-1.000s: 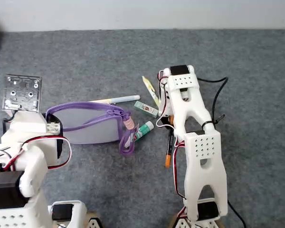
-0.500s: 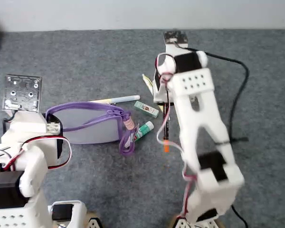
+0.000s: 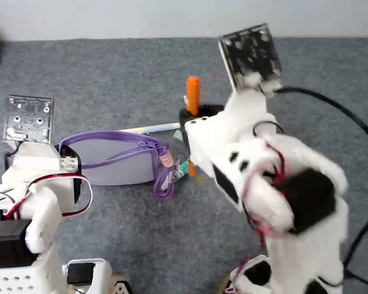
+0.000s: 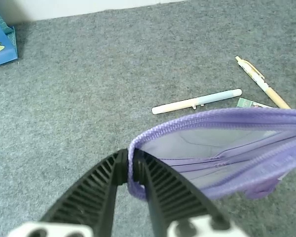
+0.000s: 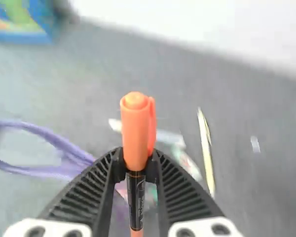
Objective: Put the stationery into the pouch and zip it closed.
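L end effector [image 4: 130, 167] closed on purple pouch [image 4: 212, 148] rim. R end effector [image 5: 136, 163] clamps orange-capped pen [image 5: 136, 123] upright, above counter [image 3: 110, 73]. Pouch mouth open.

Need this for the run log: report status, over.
Left gripper shut on pouch rim, mouth open. Right gripper shut on orange-capped pen, off the table. Pale pen and yellow pen lie beside the pouch, nothing blocking its mouth.

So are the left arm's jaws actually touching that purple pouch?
Touching. The left wrist view shows the left jaws clamped on the purple rim of the pouch, no gap.
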Available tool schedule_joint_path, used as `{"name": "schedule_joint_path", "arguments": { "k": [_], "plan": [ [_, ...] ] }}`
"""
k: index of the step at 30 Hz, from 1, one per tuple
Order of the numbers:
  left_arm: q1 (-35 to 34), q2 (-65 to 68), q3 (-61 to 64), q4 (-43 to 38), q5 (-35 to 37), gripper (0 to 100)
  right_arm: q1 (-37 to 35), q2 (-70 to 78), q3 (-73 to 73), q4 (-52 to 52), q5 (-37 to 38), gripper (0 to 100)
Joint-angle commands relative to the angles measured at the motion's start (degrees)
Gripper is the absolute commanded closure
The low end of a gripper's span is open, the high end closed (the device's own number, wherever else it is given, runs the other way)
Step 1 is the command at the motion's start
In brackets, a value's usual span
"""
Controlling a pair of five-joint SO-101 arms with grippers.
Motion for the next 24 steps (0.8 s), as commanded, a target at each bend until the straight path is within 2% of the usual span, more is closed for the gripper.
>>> {"name": "schedule_joint_path", "arguments": {
  "k": [1,10,20,24],
  "plan": [
    [0.2,0.5,2.2,0.0,1.1,99,-3.4,-4.6,-0.2,-9.3,1.1,99.1],
    [0.4,0.5,2.2,0.0,3.3,99,-11.5,-4.8,1.5,-27.9,0.9,99.1],
    [0.4,0.5,2.2,0.0,3.3,99,-17.8,1.5,2.4,-29.1,0.4,99.1],
    [0.4,0.5,2.2,0.0,3.3,99,-18.1,3.8,2.4,-28.4,-3.6,99.1]
  ]
}}
